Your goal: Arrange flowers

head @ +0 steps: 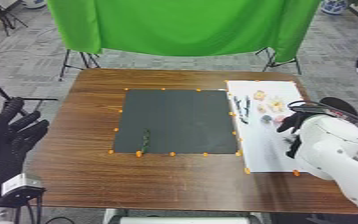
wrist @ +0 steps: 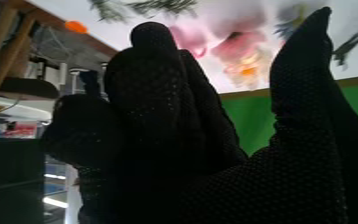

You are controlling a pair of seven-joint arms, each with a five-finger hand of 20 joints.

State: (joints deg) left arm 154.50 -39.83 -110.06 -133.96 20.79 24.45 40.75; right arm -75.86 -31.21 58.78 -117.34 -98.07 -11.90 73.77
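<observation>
Pink and yellow flowers [head: 276,104] lie on a white sheet [head: 269,161] near the black-gloved right hand [head: 291,121], its fingers straight, thumb apart; the left hand [head: 7,136], in mesh-textured black fabric, has its fingers spread. A slender green sprig [head: 146,140] rests on a dark rectangular mat [head: 177,117]. The table [head: 73,175] is brown grained wood, with draped green cloth [head: 184,25] and grey carpet [head: 33,57] beyond.

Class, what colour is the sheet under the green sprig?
The sheet is dark grey, seen best in the head view.
</observation>
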